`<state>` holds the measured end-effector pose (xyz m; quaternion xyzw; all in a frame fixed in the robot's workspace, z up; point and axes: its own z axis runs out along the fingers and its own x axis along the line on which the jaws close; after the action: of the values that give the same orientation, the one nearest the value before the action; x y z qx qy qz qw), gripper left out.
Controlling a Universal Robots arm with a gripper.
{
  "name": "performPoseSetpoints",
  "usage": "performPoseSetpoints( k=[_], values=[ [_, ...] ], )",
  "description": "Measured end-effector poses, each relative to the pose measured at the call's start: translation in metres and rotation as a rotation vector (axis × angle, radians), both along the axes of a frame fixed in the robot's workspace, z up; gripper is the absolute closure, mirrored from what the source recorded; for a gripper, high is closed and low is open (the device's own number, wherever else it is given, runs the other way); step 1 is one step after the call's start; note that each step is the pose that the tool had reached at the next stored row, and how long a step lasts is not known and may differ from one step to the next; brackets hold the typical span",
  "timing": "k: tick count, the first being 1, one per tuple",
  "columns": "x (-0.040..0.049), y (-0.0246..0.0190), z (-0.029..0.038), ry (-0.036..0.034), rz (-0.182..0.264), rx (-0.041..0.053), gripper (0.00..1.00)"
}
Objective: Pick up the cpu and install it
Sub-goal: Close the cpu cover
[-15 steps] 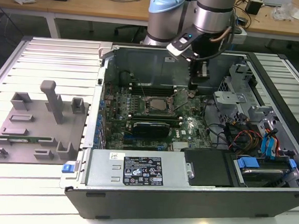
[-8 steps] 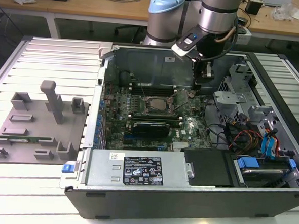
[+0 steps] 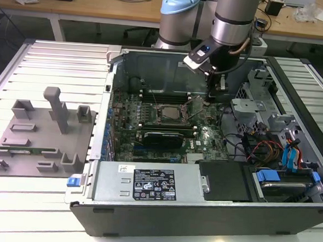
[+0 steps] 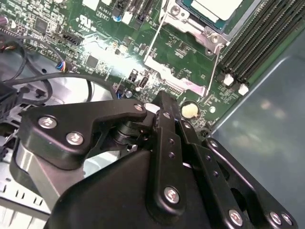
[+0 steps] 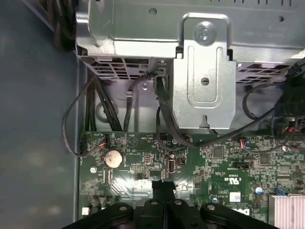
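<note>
The cpu [image 4: 217,7], a flat square chip with a pale silvery top, lies in the motherboard's socket [image 3: 170,114], and the metal socket frame [image 4: 178,62] is swung open beside it. My gripper [image 3: 217,90] hangs low over the board inside the open computer case, on the exterior view's right of the socket and apart from the cpu. Its two black fingers [image 5: 157,187] are pressed together with nothing between them. In the second wrist view the fingertips [image 4: 164,107] sit near a round coin battery [image 4: 189,110].
A grey tray [image 3: 39,141] with upright fixtures and a thin green memory stick [image 3: 25,151] lies on the exterior view's left. Inside the case are a metal drive cage [image 5: 205,81], black cables [image 5: 164,119], memory slots [image 4: 257,43] and a power supply [image 3: 152,183].
</note>
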<state>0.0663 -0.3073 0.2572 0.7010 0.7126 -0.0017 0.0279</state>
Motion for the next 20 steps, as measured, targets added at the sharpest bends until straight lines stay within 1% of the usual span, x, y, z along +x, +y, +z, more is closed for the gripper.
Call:
performPoseSetpoints(
  k=[2,3,5,6,7,8,11,14,16,20],
  values=[
    [0.0000,0.0000,-0.0046,0.0000,0.000,-0.0001,0.89],
    [0.0000,0.0000,-0.0080,0.0000,0.000,-0.0008,0.89],
    [0.0001,0.0000,-0.0088,0.0001,0.000,-0.0023,0.89],
    [-0.0050,0.0000,-0.0090,-0.0026,0.000,-0.0022,0.89],
    [-0.0150,0.0000,-0.0090,-0.0132,0.000,-0.0023,0.89],
    [-0.0189,0.0000,-0.0090,-0.0177,0.000,-0.0023,0.89],
    [-0.0286,0.0000,-0.0089,-0.0290,0.000,-0.0023,0.89],
    [-0.0368,0.0000,-0.0090,-0.0374,0.000,-0.0022,0.89],
    [-0.0421,0.0000,-0.0090,-0.0414,0.000,-0.0022,0.89],
    [-0.0601,0.0000,-0.0090,-0.0552,0.000,-0.0021,0.89]
  ],
)
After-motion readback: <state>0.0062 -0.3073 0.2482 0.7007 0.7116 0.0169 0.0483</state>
